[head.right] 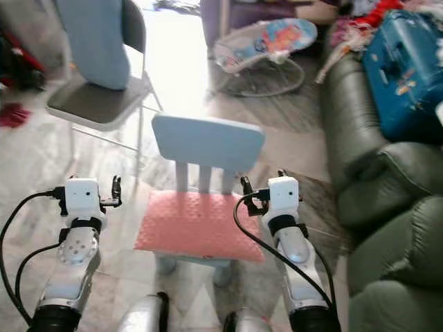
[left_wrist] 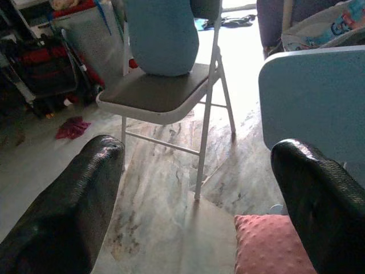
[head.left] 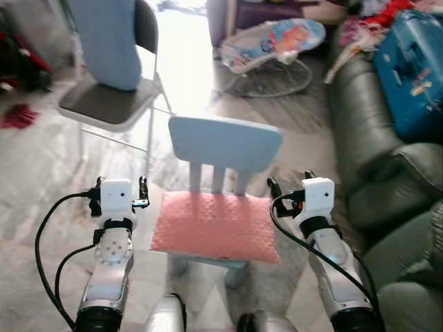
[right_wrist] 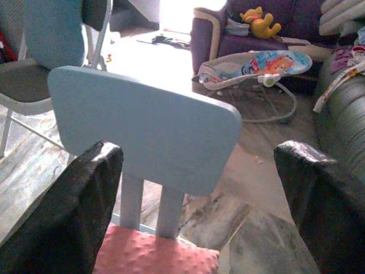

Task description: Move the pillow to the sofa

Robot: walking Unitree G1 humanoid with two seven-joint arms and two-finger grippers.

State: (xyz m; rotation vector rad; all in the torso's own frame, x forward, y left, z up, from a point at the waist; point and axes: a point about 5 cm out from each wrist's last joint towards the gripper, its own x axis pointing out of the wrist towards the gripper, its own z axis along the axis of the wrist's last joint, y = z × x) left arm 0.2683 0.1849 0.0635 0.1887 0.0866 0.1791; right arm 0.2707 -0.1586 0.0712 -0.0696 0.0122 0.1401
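A pink dimpled pillow (head.left: 214,225) lies flat on the seat of a small light-blue child's chair (head.left: 225,142) straight ahead of me. My left gripper (head.left: 121,185) hovers open just off the pillow's left edge, apart from it. In the left wrist view the pillow's corner (left_wrist: 268,245) shows beside one black finger (left_wrist: 325,200). My right gripper (head.left: 291,181) stands open at the pillow's right edge. In the right wrist view the pillow (right_wrist: 154,257) and the chair back (right_wrist: 148,125) lie between its spread fingers. The dark green sofa (head.left: 387,180) runs along the right.
A blue suitcase (head.left: 415,69) lies on the sofa's far end with clothes behind it. A grey folding chair (head.left: 111,104) with a blue cushion (head.left: 104,41) stands at the far left. A baby bouncer (head.left: 273,45) sits on the floor behind the small chair.
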